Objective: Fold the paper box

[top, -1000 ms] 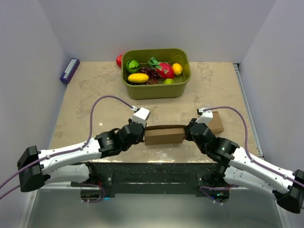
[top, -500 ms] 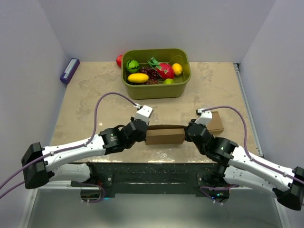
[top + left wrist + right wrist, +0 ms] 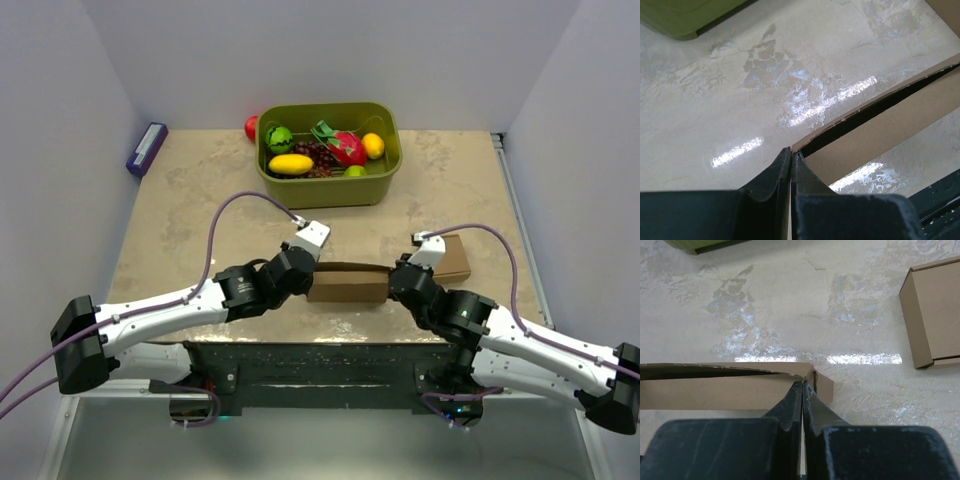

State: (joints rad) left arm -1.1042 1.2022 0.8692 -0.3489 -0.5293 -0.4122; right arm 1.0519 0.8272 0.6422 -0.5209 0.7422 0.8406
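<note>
Lying near the front edge of the beige marbled surface (image 3: 200, 200), the brown corrugated cardboard paper box (image 3: 347, 283) is held at both ends. Its left wall edge is pinched in the left end effector (image 3: 790, 154), whose jaws are nearly together. Its right corner is gripped by the tightly narrowed right end effector (image 3: 803, 385). A small brown cardboard box (image 3: 455, 257) is seen just beyond the right end.
</note>
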